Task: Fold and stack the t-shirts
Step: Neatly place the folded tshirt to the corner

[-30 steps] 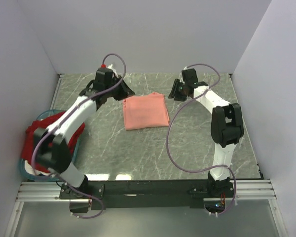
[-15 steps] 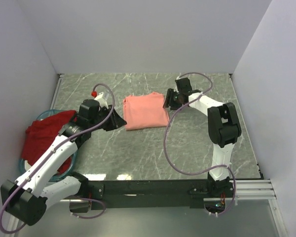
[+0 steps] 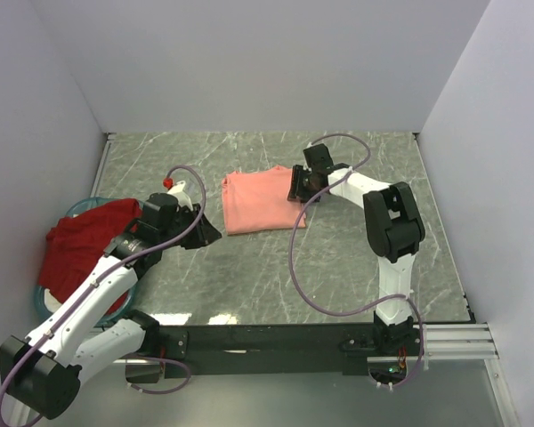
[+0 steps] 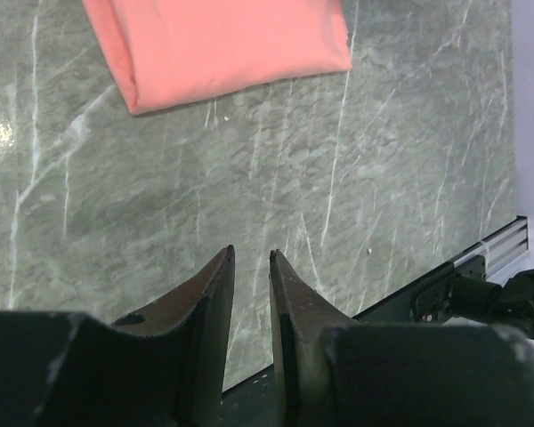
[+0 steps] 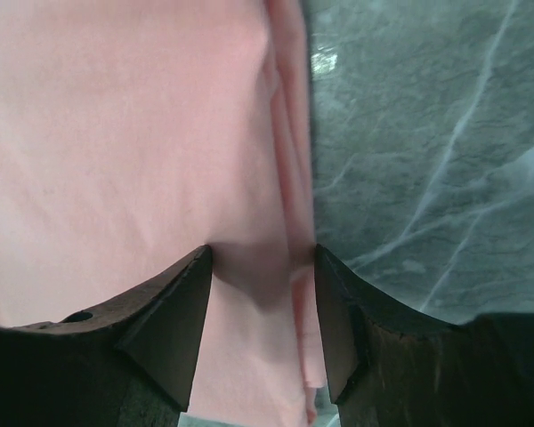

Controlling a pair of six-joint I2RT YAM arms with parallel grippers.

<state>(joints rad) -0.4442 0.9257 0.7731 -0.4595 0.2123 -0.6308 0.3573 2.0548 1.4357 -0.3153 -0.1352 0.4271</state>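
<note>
Two t-shirts sit on your grey surface [image 3: 338,258]: the dark red t-shirt [image 3: 76,245] is heaped unfolded in the teal basket [image 3: 41,302] at the left edge, and the salmon-pink t-shirt [image 3: 258,203] lies folded flat toward the rear middle. Your right gripper [image 5: 260,253] hangs over the pink shirt's right edge with its fingers spread and pinching nothing, while your left gripper [image 4: 249,253] hovers between the shirts, fingers parted narrowly and empty. The pink fold looks done, but your next move is likely to close the right gripper on that shirt's right edge and shift it slightly right.

No text, label, brand, number or sign can be read on anything here.
</note>
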